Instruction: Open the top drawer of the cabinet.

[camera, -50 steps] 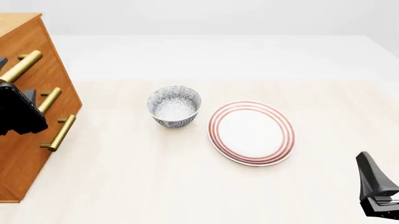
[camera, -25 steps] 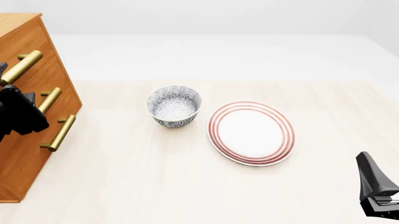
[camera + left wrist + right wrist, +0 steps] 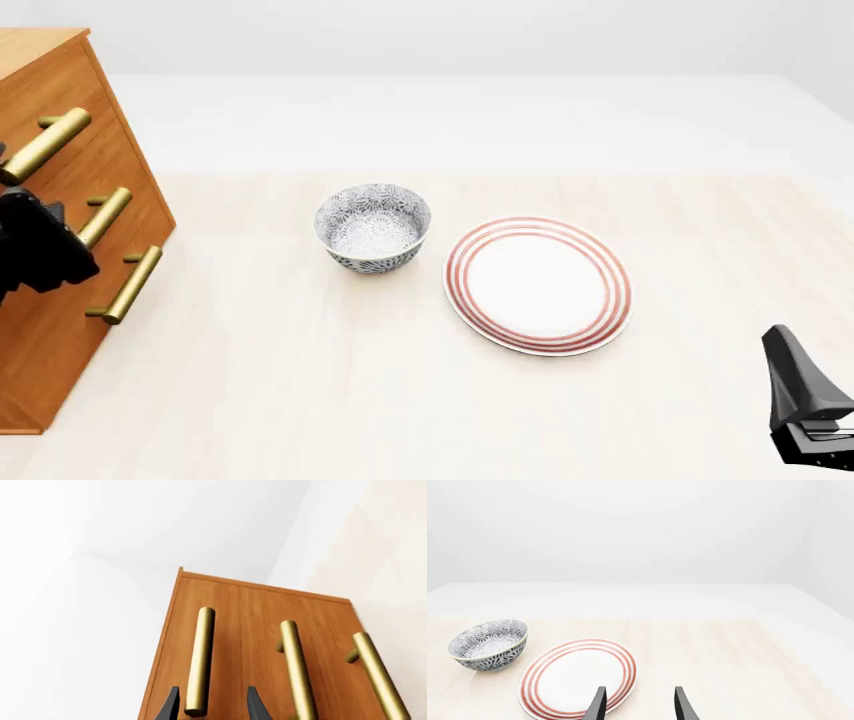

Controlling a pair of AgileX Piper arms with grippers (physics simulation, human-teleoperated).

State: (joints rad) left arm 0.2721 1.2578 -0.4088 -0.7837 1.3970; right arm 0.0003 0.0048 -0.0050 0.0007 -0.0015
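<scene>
Left gripper [image 3: 208, 705] is dropping lower at frame left, open fingers straddling the top drawer's handle [image 3: 199, 660]; right gripper [image 3: 637, 705] is idling open.

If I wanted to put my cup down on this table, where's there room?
Bare table runs along the near edge, in front of the bowl and plate, and to the right of the plate. It is crowded by the cabinet, where the left gripper works.
</scene>
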